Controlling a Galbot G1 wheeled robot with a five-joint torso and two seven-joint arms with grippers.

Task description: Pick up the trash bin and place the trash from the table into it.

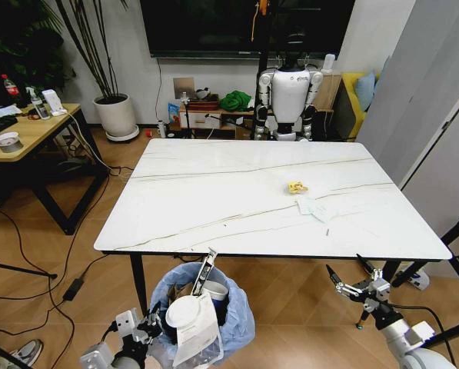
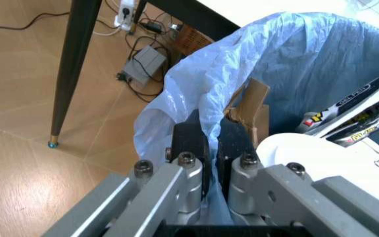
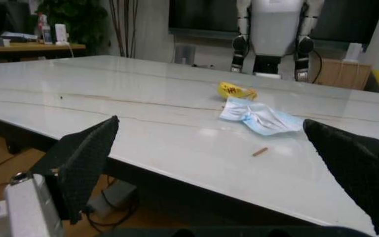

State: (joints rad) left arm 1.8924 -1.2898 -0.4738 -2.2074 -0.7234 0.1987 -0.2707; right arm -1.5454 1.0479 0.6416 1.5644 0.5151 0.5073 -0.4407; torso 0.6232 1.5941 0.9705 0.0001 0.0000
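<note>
While the left gripper [image 2: 212, 148] pinches the blue bag liner at the rim of the trash bin [image 1: 241, 315], its dark fingers [image 2: 188, 140] are narrowed onto the plastic, one inside and one outside. Seen from the head camera, the bin hangs at about 6 o'clock, just below the near edge of the desk [image 1: 214, 200], already stuffed with a brown torn carton [image 2: 250, 106], a white disc [image 1: 184, 314], a paper cup [image 1: 215, 290] and printed wrappers [image 2: 347, 106]. On the marble top, toward 3 o'clock from centre, a yellow scrap [image 1: 297, 187] lies just beside a pale crumpled mask-like piece [image 1: 315, 206]; a tiny brown stub [image 3: 260, 151] rests near them. At 4 o'clock, the right gripper [image 1: 352, 278] hovers off the desk's near right corner, fingers [image 3: 87, 158] spread wide and holding nothing.
</note>
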